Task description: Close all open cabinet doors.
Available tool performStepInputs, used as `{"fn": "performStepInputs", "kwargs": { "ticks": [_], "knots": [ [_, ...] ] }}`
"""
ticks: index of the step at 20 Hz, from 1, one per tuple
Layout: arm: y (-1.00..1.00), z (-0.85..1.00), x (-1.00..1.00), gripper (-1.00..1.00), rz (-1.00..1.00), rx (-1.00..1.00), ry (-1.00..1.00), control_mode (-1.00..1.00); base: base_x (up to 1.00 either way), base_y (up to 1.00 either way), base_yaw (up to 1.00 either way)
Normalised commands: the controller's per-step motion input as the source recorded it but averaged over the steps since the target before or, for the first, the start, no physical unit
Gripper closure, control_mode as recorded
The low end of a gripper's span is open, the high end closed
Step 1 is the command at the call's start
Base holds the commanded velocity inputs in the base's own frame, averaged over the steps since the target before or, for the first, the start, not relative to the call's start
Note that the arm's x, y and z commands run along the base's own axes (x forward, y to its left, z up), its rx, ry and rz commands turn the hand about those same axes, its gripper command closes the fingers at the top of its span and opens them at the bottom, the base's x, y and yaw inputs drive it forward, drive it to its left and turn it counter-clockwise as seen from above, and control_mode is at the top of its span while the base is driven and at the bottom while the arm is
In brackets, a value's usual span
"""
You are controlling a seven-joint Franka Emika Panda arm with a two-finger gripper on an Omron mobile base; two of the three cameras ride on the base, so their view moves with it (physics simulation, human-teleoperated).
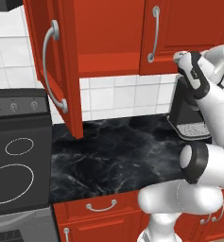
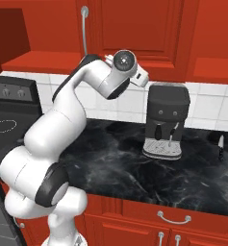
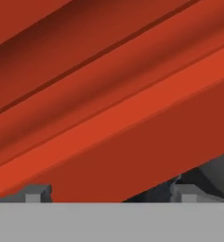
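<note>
One tall red cabinet door [image 1: 61, 71] stands swung wide open at the left, its curved silver handle [image 1: 51, 66] facing me, over the counter's left end. Behind it the cabinet's red inside [image 1: 108, 42] is exposed. Right of that, a second cabinet door [image 1: 179, 23] with a silver handle [image 1: 154, 33] sits flush. My gripper [image 3: 109, 194] is open with nothing between its widely spaced fingertips [image 3: 35, 194], held close against a red door face [image 3: 108, 108]. The arm's wrist [image 2: 125, 61] hovers before the flush door [image 2: 139, 29], right of its handle [image 2: 84, 29].
A dark coffee machine [image 2: 166, 125] stands on the black marble counter [image 1: 113, 160] just below the hand. A black stove [image 1: 16, 156] lies left of the counter. A small knife [image 2: 220, 146] is at the counter's far right. Red drawers [image 1: 101, 205] run below.
</note>
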Motion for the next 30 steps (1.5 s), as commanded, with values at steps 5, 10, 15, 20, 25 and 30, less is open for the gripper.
{"fn": "performStepInputs", "kwargs": {
  "ticks": [5, 10, 15, 20, 25, 30],
  "knots": [
    [0.12, -0.29, -0.79, -1.0, -0.03, 0.0, -0.09, -1.0, 0.0, 0.0, 0.0],
    [0.34, -0.27, -0.98, -1.0, -0.01, -0.01, -0.15, -1.0, 0.0, 0.0, 0.0],
    [0.29, 0.13, -0.84, -1.0, 0.0, -0.09, -0.02, -1.0, 0.0, 0.0, 0.0],
    [0.44, 0.45, -0.69, -1.0, 0.0, -0.23, -0.02, -1.0, 0.0, 0.0, 0.0],
    [0.52, 0.42, -0.73, -1.0, 0.0, -0.26, -0.07, -1.0, 0.0, 0.0, 0.0],
    [0.57, -0.03, -0.65, -1.0, 0.02, -0.19, -0.08, -1.0, 0.0, 0.0, 0.0]
  ]
}}
